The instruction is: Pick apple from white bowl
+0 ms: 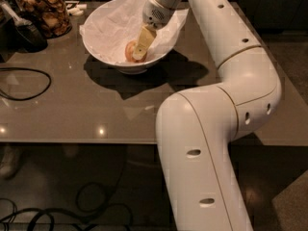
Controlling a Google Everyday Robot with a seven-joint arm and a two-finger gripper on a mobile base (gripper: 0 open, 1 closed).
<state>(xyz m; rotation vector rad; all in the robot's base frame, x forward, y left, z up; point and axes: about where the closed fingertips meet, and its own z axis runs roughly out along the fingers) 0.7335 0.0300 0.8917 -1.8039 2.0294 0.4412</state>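
The white bowl (98, 42) stands on the brown table near its far edge and is lined with crinkled white paper. The small yellow-orange apple (129, 51) lies at the bottom of the bowl. My gripper (137, 55) reaches down into the bowl from the upper right and sits right at the apple, covering its right side. My white arm fills the right half of the view.
A glass jar of brown snacks (46, 11) stands at the far left, with a black object (29, 32) beside it. A black cable loop (24, 83) lies on the table's left side. The table's front edge (72, 141) runs across the middle.
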